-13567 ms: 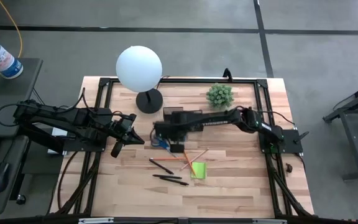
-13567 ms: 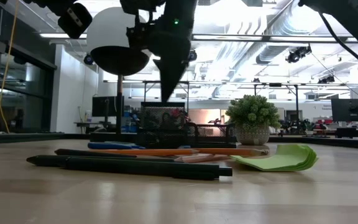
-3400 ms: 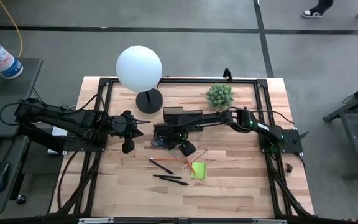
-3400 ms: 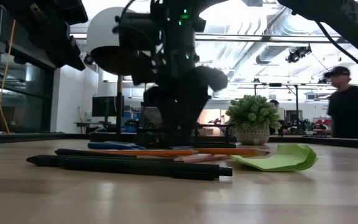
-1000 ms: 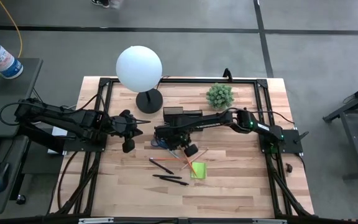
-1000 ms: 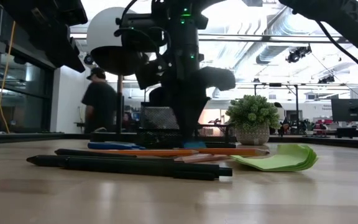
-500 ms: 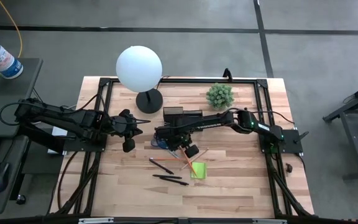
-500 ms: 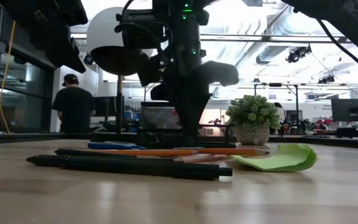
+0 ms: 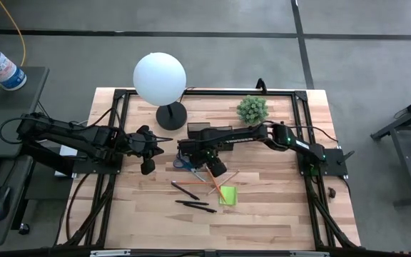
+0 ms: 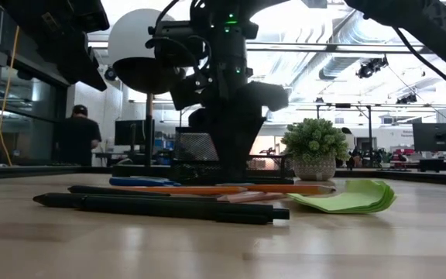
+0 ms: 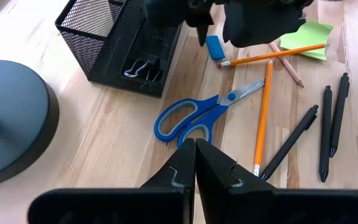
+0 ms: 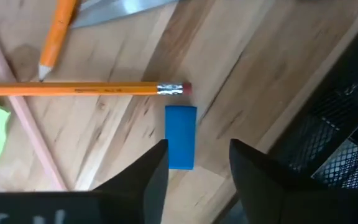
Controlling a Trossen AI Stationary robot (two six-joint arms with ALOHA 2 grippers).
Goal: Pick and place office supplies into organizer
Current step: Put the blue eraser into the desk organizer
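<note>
My right gripper (image 12: 197,171) points down, open, over a small blue eraser (image 12: 180,137) that lies flat on the table, one finger on either side of its near end. The black mesh organizer (image 11: 120,43) stands just beside it, a clip (image 11: 138,67) inside. Blue-handled scissors (image 11: 197,115), orange pencils (image 11: 263,118), black pens (image 11: 291,143) and the green sticky-note pad (image 9: 227,195) lie on the wood. My left gripper (image 11: 194,152) hangs shut above the table, left of the scissors.
A lamp with a white globe (image 9: 160,77) and round black base (image 9: 171,116) stands at the far left of the table. A small potted plant (image 9: 252,108) sits at the far right. A person (image 10: 76,139) stands in the room behind. Bare wood lies toward the near edge.
My right gripper has opened over the blue eraser while moving lower, pointing down. The eraser and the other supplies lie where they were. A person in the room behind has walked toward the left.
</note>
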